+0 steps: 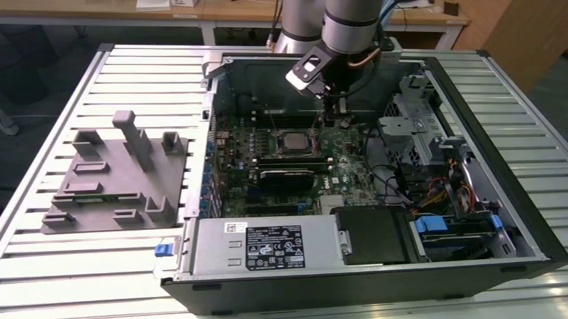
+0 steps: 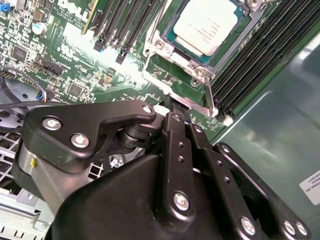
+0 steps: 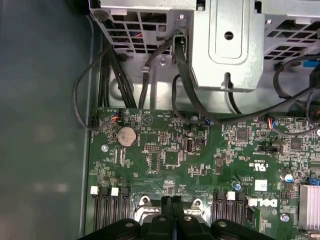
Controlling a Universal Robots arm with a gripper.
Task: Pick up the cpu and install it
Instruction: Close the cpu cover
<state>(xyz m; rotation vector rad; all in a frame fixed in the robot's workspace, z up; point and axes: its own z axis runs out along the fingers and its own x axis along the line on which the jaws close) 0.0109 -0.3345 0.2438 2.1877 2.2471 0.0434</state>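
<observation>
Locate the cpu (image 2: 206, 22) in the socket (image 2: 157, 46) on the motherboard (image 2: 75, 65), silver top up. The second wrist view cuts off one of its corners. You cannot tell from any view whether the socket's frame is latched over it.

The gripper (image 2: 176, 106) hangs just beside the socket, near the frame's edge. Its jaws are pressed together with nothing between them. The gripper body hides the tips, so you cannot tell whether they touch the frame. In the first wrist view the gripper covers most of the socket.

In the exterior view, the grey tray (image 1: 116, 176) sits on the tabletop (image 1: 53, 266), beside the open case (image 1: 355, 292).
</observation>
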